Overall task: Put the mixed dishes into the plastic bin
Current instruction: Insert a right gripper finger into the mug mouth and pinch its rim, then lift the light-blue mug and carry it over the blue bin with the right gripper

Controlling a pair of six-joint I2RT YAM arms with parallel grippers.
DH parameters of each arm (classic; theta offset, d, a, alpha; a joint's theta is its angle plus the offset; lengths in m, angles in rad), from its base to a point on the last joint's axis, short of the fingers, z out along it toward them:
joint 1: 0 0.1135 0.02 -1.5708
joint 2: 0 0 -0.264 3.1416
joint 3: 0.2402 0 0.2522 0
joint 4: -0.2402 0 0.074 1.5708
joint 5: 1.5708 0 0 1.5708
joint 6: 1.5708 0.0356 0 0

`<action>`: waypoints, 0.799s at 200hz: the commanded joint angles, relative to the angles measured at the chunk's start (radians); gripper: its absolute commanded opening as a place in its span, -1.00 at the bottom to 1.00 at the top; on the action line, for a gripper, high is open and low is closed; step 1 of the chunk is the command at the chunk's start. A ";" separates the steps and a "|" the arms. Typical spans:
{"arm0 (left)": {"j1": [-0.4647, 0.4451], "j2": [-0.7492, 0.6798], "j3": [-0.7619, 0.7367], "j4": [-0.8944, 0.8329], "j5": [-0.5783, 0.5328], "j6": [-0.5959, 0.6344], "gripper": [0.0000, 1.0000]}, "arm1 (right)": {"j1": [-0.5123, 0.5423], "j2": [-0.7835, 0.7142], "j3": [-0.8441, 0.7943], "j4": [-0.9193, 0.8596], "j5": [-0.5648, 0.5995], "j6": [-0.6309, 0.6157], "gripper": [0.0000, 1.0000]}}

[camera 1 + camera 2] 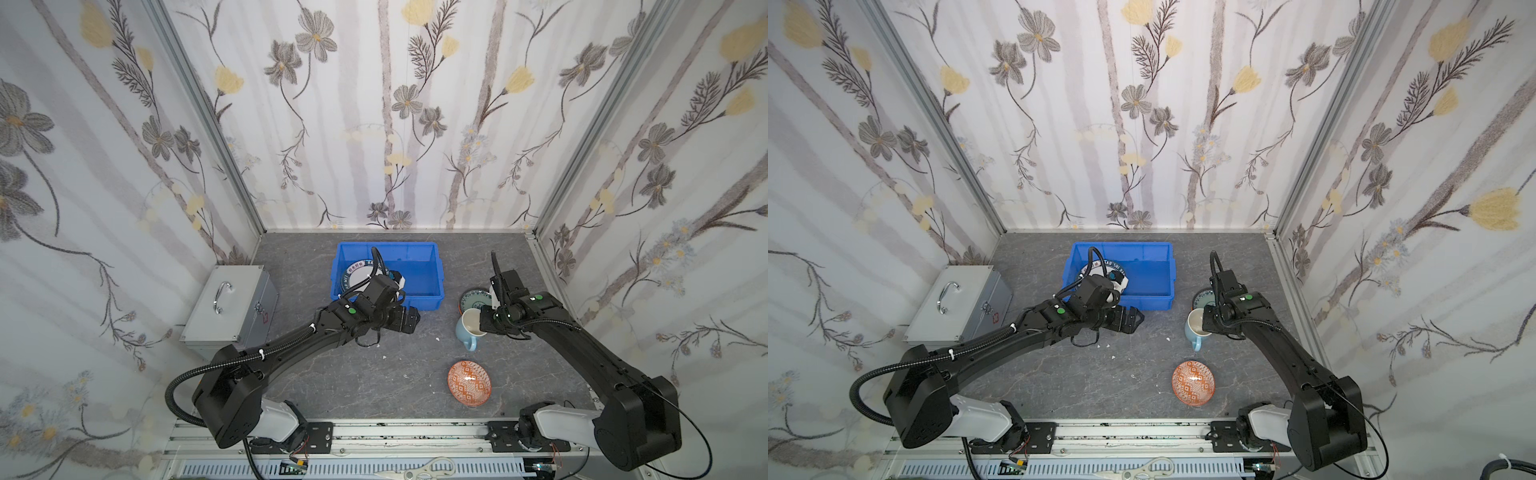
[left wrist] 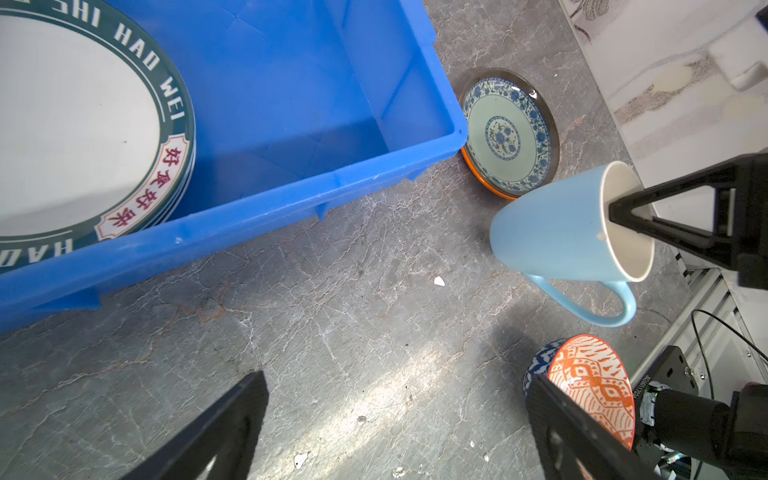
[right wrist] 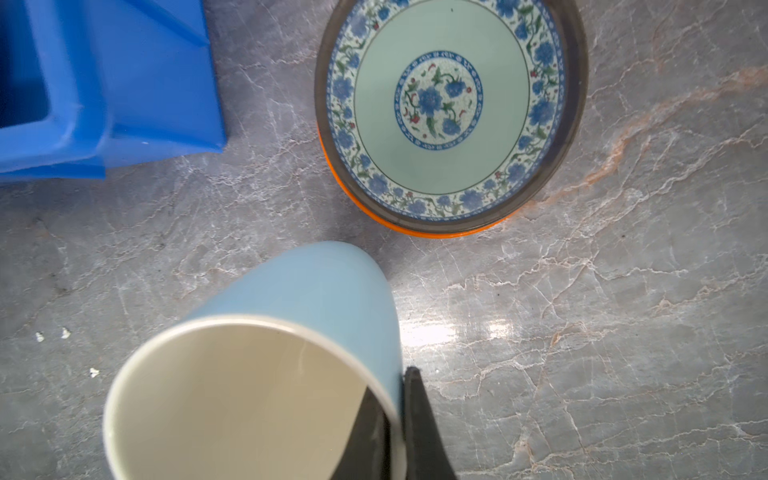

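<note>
right gripper [image 3: 395, 415] — pinches 1 mug [image 3: 291, 311] | left gripper [image 2: 397, 376] — wide, empty | 1 bowl [image 1: 468, 382] | 2 stacked plates [image 3: 440, 104] beside bin [image 3: 124, 83]

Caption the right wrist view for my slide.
Right tool pinches the light-blue mug by its rim, near the teal patterned plate and blue bin.

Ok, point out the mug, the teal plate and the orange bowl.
mug [image 2: 548, 232]: left wrist view, on its blue outer wall.
teal plate [image 3: 440, 95]: right wrist view, on its flowered centre.
orange bowl [image 1: 469, 381]: in a top view, on its patterned inside.
</note>
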 commanded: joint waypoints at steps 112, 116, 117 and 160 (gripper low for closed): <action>0.033 -0.074 0.018 -0.091 -0.050 0.003 1.00 | 0.073 -0.015 0.263 -0.012 -0.049 0.020 -0.97; 0.034 -0.079 0.018 -0.094 -0.051 0.002 1.00 | 0.075 -0.009 0.272 -0.011 -0.049 0.020 -0.97; 0.034 -0.080 0.018 -0.093 -0.052 0.002 1.00 | 0.076 -0.007 0.274 -0.010 -0.049 0.020 -0.97; 0.051 -0.133 0.013 -0.111 -0.070 0.001 1.00 | 0.098 0.103 0.415 0.011 -0.053 0.008 -0.97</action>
